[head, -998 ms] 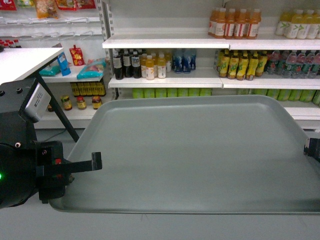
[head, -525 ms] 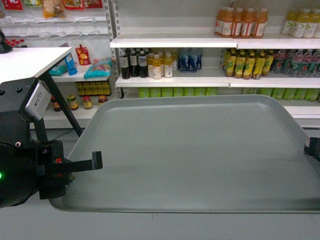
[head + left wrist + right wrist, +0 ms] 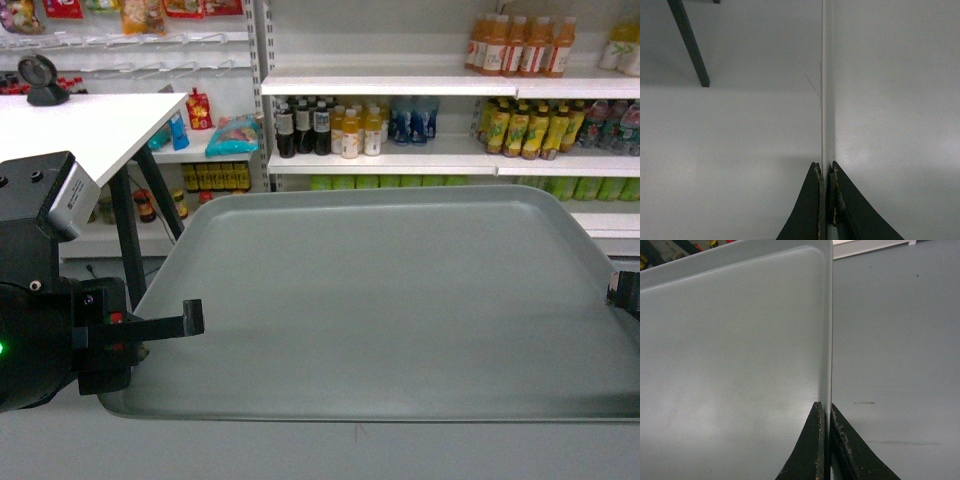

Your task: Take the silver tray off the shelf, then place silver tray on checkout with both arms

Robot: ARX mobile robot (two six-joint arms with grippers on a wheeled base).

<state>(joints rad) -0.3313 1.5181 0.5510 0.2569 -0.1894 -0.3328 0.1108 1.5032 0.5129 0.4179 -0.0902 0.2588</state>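
The silver tray (image 3: 380, 300) hangs level above the floor and fills the middle of the head view. My left gripper (image 3: 190, 322) is shut on its left rim; in the left wrist view the left gripper (image 3: 824, 167) pinches the thin rim, with the tray (image 3: 890, 125) to the right. My right gripper (image 3: 622, 295) is shut on the right rim, and the right wrist view shows the right gripper (image 3: 824, 407) clamped on the tray (image 3: 730, 350) edge. The white checkout (image 3: 80, 130) stands at upper left. The shelf (image 3: 420, 165) runs behind the tray.
Bottles of drink (image 3: 345, 130) fill the shelf boards. A small black object (image 3: 40, 80) sits on the checkout, whose black legs (image 3: 125, 240) reach down beside the tray's far left corner. Snack packets (image 3: 235, 135) lie on a lower board. Grey floor (image 3: 895, 365) lies below.
The shelves and the checkout have slid to the right in the head view, and more of the checkout top shows. The tray stays held by both grippers in the same place.
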